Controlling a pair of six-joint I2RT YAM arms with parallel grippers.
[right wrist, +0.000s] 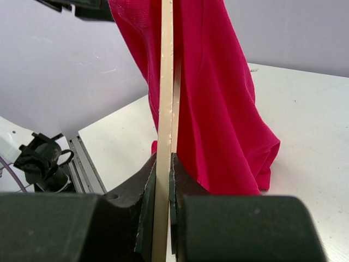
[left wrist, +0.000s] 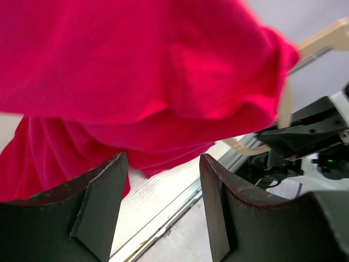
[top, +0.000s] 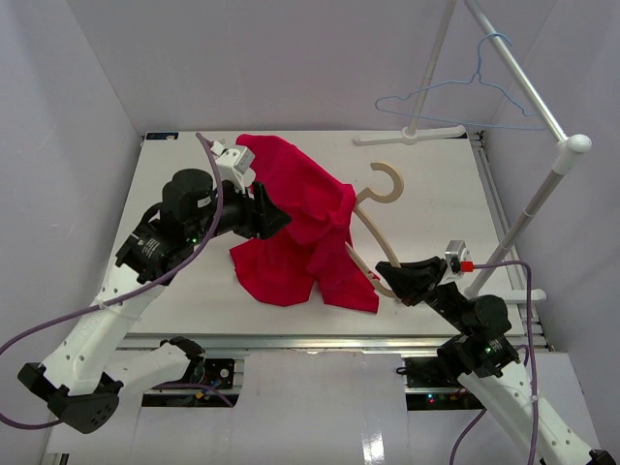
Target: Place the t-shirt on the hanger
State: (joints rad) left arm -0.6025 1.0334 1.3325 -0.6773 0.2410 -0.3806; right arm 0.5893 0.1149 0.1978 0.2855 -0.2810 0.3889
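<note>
The red t-shirt hangs bunched over one arm of the tan wooden hanger, and its lower folds rest on the table. My right gripper is shut on the hanger's low end; in the right wrist view the hanger runs edge-on up from the shut gripper, with the t-shirt draped on it. My left gripper is against the shirt's left side. In the left wrist view it is open and empty, the t-shirt just past its fingertips and the hanger at the far right.
A thin light-blue wire hanger hangs on a white rack pole at the back right, whose base sits on the table's far edge. The table's metal front rail runs below the left gripper.
</note>
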